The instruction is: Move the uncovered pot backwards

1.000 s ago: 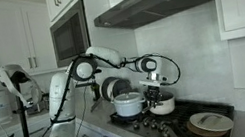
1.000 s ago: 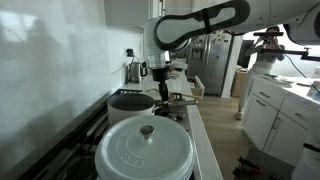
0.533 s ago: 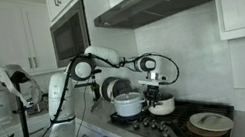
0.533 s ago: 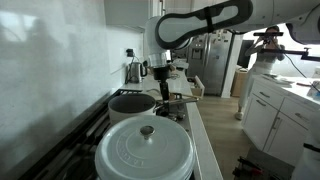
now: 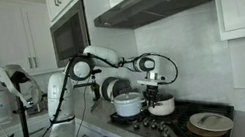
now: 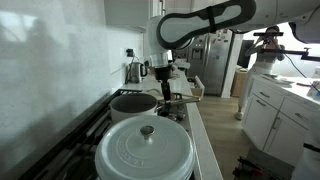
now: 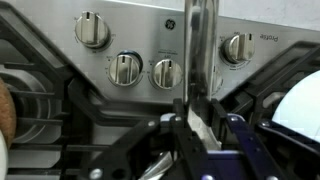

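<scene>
Wrist view: claw (image 7: 198, 125) clamped on the handle (image 7: 201, 50) of the uncovered pot (image 5: 164, 105); I should let go of it soon.

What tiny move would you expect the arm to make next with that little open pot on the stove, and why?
Probably opening the gripper to let go of the uncovered pot where it is. In the wrist view the gripper seems closed on its long handle, and the knobs lie just past that handle, so the pot likely sits near the stove's front edge.
</scene>
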